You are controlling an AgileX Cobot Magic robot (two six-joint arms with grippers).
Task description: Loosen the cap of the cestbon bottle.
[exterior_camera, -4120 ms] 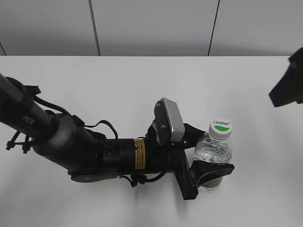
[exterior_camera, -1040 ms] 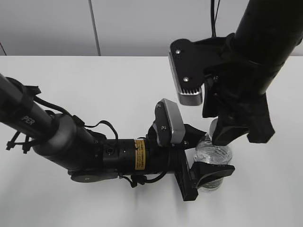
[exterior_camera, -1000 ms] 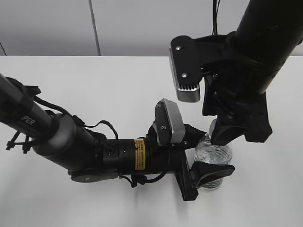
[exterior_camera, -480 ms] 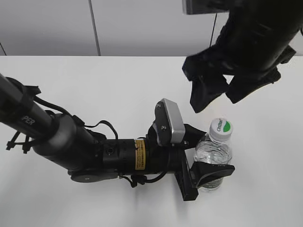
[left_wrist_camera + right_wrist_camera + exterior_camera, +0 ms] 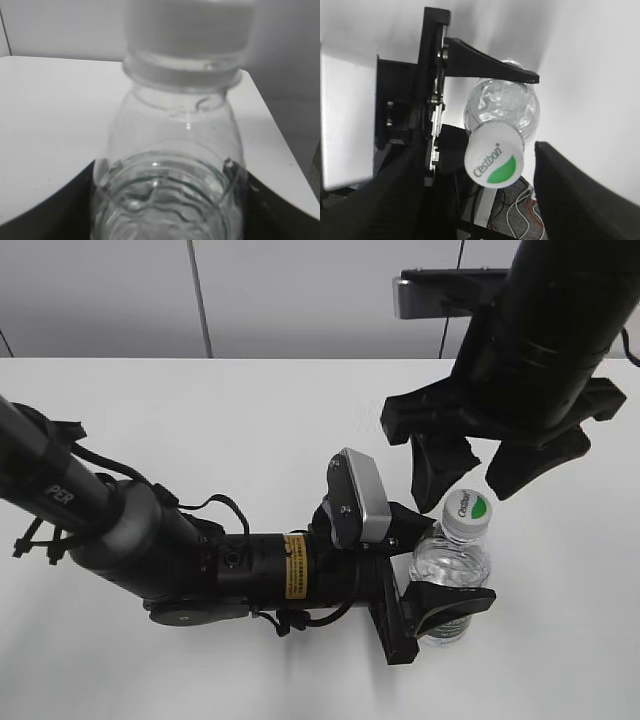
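The clear cestbon bottle point(image 5: 458, 556) stands upright on the white table point(image 5: 200, 420). My left gripper point(image 5: 434, 564) is shut on its body from the left; its fingers hide the label. The white cap point(image 5: 467, 512) with the green half-circle sits on the neck. My right gripper point(image 5: 482, 476) hangs open just above and behind the cap, not touching it. In the right wrist view the cap point(image 5: 495, 156) lies between the spread fingers point(image 5: 585, 195) of my right gripper point(image 5: 490, 197), above the bottle point(image 5: 502, 107). In the left wrist view the bottle point(image 5: 170, 165) fills the frame, with the cap point(image 5: 187, 25) on top.
The left arm point(image 5: 180, 560) lies across the front left of the table. The right arm point(image 5: 545, 330) comes down from the upper right. A grey panelled wall point(image 5: 300, 290) stands behind the table's far edge.
One second ago my right gripper was higher up, away from the cap. It has since opened, come down and turned. The cap's print is now tilted compared with four seconds ago.
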